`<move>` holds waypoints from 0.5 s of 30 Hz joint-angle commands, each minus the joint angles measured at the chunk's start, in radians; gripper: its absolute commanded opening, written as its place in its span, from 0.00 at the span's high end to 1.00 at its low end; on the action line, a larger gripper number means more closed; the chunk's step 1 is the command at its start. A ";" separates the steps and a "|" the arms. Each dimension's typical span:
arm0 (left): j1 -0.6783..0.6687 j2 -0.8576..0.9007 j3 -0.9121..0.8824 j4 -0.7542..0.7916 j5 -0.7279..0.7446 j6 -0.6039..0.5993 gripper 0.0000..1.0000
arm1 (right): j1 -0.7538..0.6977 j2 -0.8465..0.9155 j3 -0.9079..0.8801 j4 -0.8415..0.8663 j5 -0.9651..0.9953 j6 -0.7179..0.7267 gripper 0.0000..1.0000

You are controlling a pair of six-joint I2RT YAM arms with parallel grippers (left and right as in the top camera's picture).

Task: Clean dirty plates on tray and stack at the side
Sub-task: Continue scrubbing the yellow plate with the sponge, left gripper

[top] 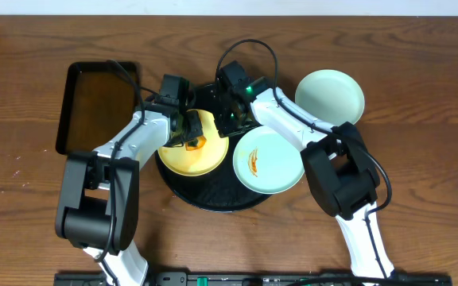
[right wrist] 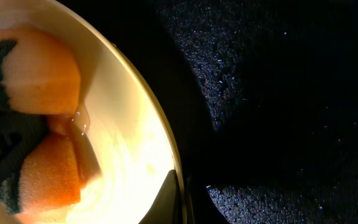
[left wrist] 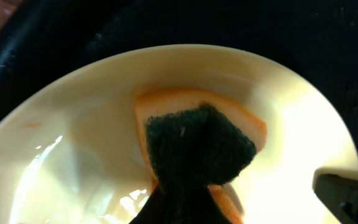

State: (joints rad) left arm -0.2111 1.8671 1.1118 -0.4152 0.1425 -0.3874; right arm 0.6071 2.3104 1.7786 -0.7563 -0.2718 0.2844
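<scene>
The pale yellow plate [top: 183, 156] lies on the left half of the round black tray [top: 213, 199]. My left gripper [top: 191, 133] is shut on an orange sponge with a dark green scouring side [left wrist: 197, 140] and presses it into this plate [left wrist: 73, 124]. My right gripper [top: 229, 119] is shut on the yellow plate's right rim [right wrist: 180, 199], one finger inside and one outside; the sponge [right wrist: 42, 68] shows at its left. A mint-blue plate with an orange smear [top: 267, 159] sits over the tray's right rim. A second mint-blue plate [top: 330, 95], without a smear, lies on the table at the right.
A black rectangular tray with brownish liquid [top: 98, 103] stands on the table at the left, close to my left arm. The wooden table's front edge holds a dark rail [top: 253, 280]. Both arms cross over the round tray's back half.
</scene>
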 commanded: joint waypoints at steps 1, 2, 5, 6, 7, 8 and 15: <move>0.003 0.021 -0.009 -0.048 -0.139 0.027 0.93 | 0.002 0.045 -0.008 -0.008 0.039 -0.012 0.99; 0.003 0.021 -0.009 -0.067 -0.186 0.028 0.93 | 0.002 0.045 -0.008 -0.008 0.039 -0.012 0.99; 0.003 0.021 -0.008 -0.139 -0.356 0.034 0.92 | 0.002 0.045 -0.008 -0.007 0.039 -0.012 0.99; 0.003 0.021 -0.008 -0.161 -0.410 0.036 0.93 | 0.002 0.045 -0.008 -0.007 0.039 -0.012 0.99; 0.003 0.020 -0.008 -0.184 -0.470 0.039 0.93 | 0.002 0.045 -0.008 -0.007 0.039 -0.012 0.99; 0.003 0.019 -0.007 -0.203 -0.517 0.039 0.93 | 0.002 0.045 -0.008 -0.007 0.039 -0.012 0.99; 0.003 -0.015 0.023 -0.308 -0.679 0.039 0.93 | 0.002 0.045 -0.008 -0.005 0.039 -0.012 0.99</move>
State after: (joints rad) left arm -0.2390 1.8645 1.1282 -0.6884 -0.3153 -0.3614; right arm 0.6167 2.3146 1.7786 -0.7433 -0.2935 0.2840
